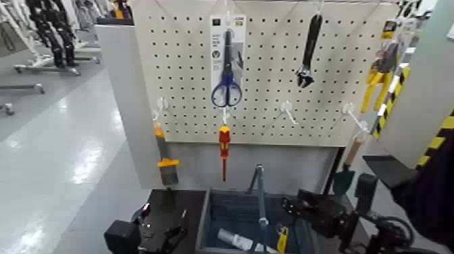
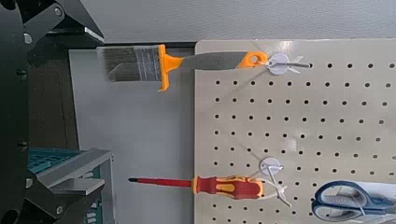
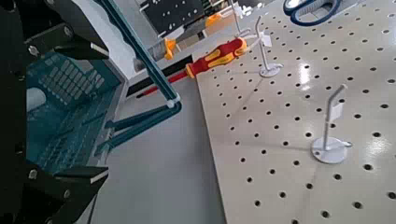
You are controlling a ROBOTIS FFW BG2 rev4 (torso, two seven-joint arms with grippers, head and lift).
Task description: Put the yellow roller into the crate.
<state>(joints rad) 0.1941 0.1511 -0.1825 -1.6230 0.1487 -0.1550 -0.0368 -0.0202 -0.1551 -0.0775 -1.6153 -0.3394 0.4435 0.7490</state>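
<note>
**Roller already down in the crate**

Pegboard wall behind, the yellow roller (image 1: 251, 239) lies flat inside the crate (image 1: 206, 226), sleeve leftward, handle toward my right gripper (image 1: 305, 209), the nearer one; its fingers' spread I cannot tell.

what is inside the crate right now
The yellow roller lies on the floor of the crate, its white sleeve beside the yellow handle. A blue handle bar crosses over it. The near part of the crate's floor is out of frame.
</note>
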